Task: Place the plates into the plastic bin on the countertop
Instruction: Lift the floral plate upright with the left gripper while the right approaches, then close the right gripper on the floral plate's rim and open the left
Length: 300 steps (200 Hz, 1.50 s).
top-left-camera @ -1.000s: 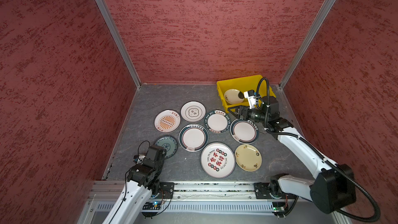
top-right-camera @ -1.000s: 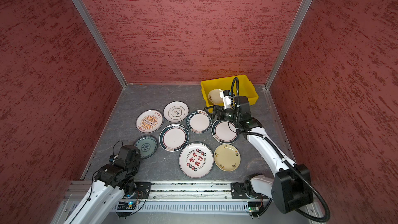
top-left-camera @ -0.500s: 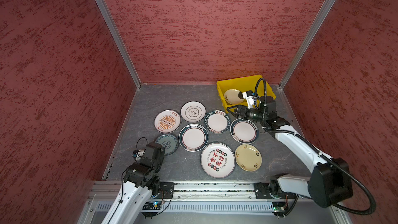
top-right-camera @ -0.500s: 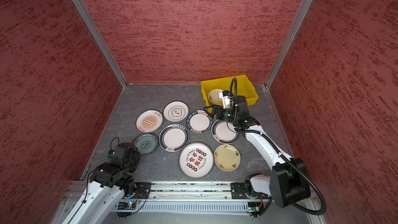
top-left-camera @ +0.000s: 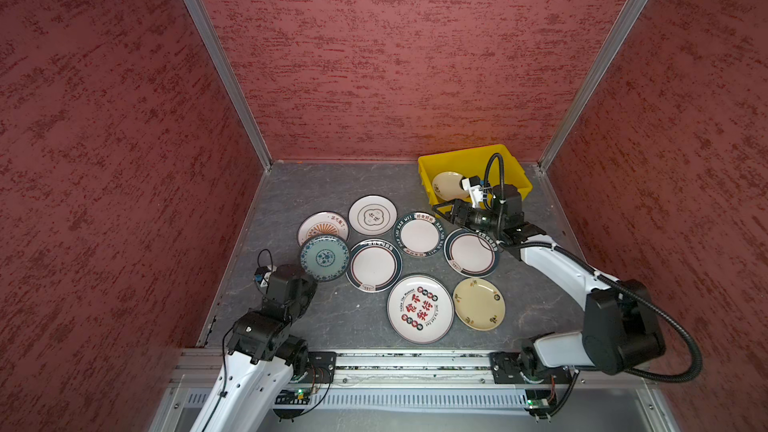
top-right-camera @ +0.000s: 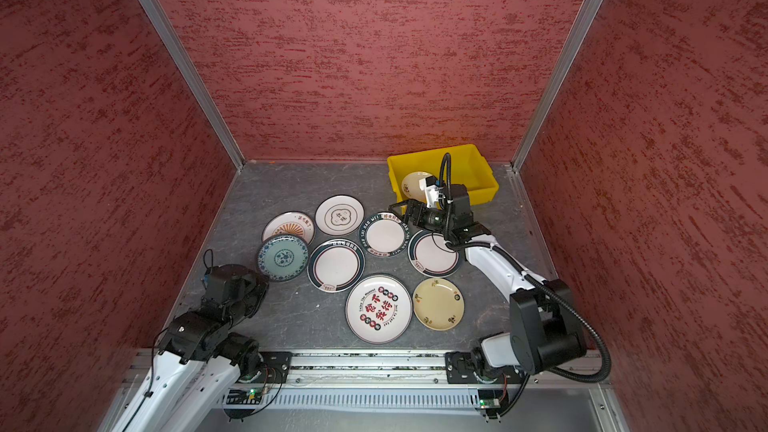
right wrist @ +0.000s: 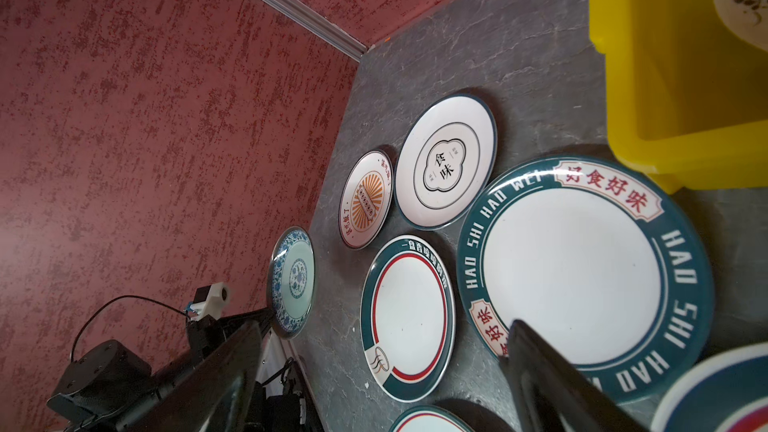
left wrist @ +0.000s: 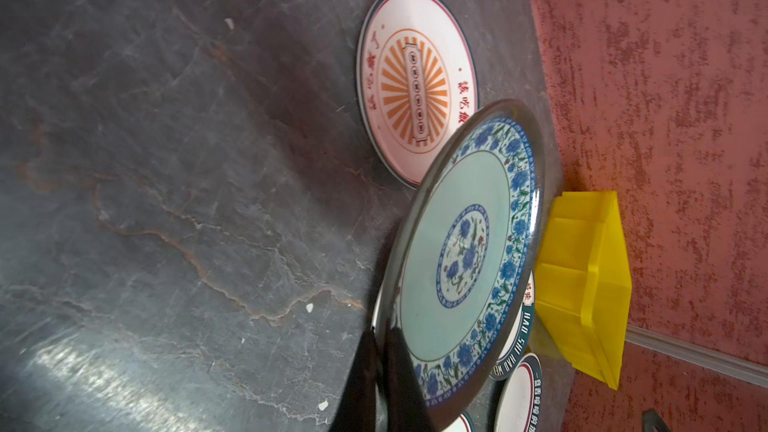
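Yellow plastic marks the bin [top-left-camera: 513,178] at the back right of the grey veined counter [top-left-camera: 311,184] in both top views. One cream plate with dark sprigs [top-left-camera: 444,182] lies inside the bin, toward its left end. Seven more plates lie flat on the counter: a sunburst plate [top-left-camera: 322,224], a clover-emblem plate [top-left-camera: 372,215], a HAO SHI HAO WEI plate [top-left-camera: 419,235], two green-rimmed plates [top-left-camera: 374,264] [top-left-camera: 471,252], a large red-character plate [top-left-camera: 420,308] and a cream-yellow plate [top-left-camera: 478,303]. The left jaws are closed tight on the near edge of the blue-green floral plate [top-right-camera: 283,257], which is raised off the counter and overlaps the sunburst plate in the view. The right jaws stand wide apart and empty over the far rim of the HAO SHI HAO WEI plate, just in front of the bin.

In the left wrist view, two dark fingers [left wrist: 365,376] pinch the rim of the blue-green floral plate [left wrist: 465,251], which is tilted above the counter. The sunburst plate [left wrist: 415,85] and the bin [left wrist: 582,276] lie beyond it.

In the right wrist view, the spread fingers [right wrist: 548,380] grip nothing. The HAO SHI HAO WEI plate [right wrist: 573,272] lies below them and the bin [right wrist: 665,76] is just beside that plate. How close the fingers come to the plate cannot be told.
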Each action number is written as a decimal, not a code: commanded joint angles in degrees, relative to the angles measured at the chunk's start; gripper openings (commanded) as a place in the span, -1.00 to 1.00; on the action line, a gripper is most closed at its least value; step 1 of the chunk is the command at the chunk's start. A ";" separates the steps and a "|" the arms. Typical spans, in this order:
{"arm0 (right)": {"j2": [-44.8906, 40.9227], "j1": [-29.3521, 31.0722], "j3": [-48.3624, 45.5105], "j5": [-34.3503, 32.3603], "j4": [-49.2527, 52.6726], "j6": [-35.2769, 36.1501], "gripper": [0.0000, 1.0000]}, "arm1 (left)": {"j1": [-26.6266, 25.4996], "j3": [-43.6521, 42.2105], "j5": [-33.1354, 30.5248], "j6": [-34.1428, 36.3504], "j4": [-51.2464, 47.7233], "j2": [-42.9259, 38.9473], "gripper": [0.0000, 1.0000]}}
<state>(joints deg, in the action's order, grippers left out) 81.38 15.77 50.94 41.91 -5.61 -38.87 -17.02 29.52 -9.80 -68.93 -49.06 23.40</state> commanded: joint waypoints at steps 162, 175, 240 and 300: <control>2.17 10.53 -1.87 -5.11 -7.69 -10.86 0.35 | -14.93 10.16 10.11 18.30 49.61 38.53 -1.00; 0.40 10.60 -2.13 -7.23 -5.63 -9.98 0.25 | -15.76 10.82 11.24 18.39 51.38 40.20 -1.00; -0.98 10.73 -2.71 -11.22 -3.75 -9.56 -0.32 | -18.31 11.39 12.81 18.69 53.61 43.45 -1.00; -0.17 10.72 -3.07 -13.45 -3.83 -10.83 -1.00 | -18.00 9.49 9.83 19.18 52.13 41.56 -0.02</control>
<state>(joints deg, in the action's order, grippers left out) 81.23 26.17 48.36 31.40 -8.73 -48.86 -35.05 39.70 1.23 -51.55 2.39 66.59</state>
